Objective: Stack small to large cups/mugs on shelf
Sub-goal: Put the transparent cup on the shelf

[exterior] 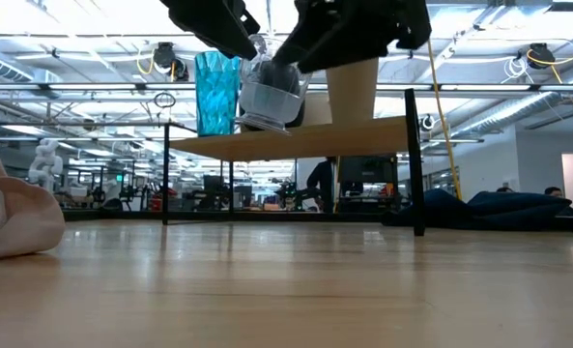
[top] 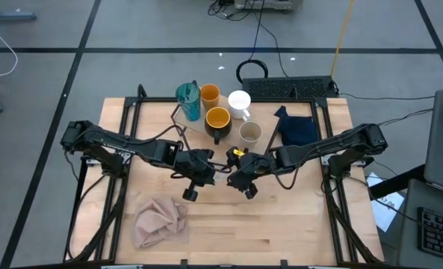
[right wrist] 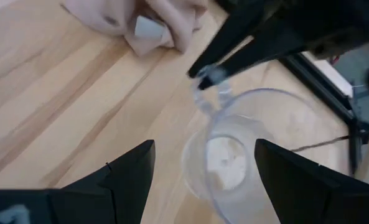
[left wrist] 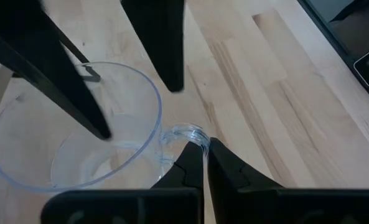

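High overhead; low table-level; both wrists close, sharing clear glass (left wrist: 78,124).

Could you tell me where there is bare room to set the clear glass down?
The tabletop is bare right of the pink cloth. The shelf is crowded with cups; the left gripper, shut on the clear glass, meets the open right gripper mid-table.

You can barely see the clear glass (top: 220,170) from overhead (both arms flank it); its rim blurs at the right wrist.
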`<state>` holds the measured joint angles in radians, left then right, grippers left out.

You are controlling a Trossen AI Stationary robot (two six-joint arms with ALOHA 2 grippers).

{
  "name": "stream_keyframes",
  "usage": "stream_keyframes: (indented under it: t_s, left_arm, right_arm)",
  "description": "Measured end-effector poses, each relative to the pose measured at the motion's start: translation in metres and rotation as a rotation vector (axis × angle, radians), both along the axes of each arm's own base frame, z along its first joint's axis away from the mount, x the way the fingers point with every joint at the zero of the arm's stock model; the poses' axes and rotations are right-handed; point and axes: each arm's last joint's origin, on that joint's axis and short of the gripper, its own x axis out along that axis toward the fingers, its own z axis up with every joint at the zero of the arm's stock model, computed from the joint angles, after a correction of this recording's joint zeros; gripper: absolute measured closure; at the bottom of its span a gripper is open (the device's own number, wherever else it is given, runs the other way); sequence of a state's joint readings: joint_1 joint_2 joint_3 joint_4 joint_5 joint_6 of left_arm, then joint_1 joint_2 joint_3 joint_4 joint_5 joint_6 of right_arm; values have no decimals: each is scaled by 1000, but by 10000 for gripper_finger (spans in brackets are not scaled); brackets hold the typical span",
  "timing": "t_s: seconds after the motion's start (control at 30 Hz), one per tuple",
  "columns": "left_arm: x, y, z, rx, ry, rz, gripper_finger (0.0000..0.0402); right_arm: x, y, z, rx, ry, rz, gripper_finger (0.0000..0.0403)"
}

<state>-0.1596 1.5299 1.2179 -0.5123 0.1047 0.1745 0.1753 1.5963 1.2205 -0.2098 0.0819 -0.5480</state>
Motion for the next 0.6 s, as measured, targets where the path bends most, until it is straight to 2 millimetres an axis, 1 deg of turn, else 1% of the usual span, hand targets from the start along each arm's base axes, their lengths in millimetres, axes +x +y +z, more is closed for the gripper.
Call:
stream_keyframes:
  t_s: [0.13, 0.4, 0.5, 0.6]
  left_arm:
    - [0, 0, 0, 0, -2, 0, 400]
    - [0, 0, 0, 0, -1, 2, 400]
    - [0, 0, 0, 1, -1, 4, 399]
    - [0, 0, 0, 4, -1, 7, 399]
  right_arm:
    - [3, 1, -8, -5, 23, 1, 138]
    - [3, 1, -7, 6, 21, -6, 140]
    - [2, 1, -7, 4, 28, -5, 152]
    - [2, 1, -7, 4, 29, -6, 174]
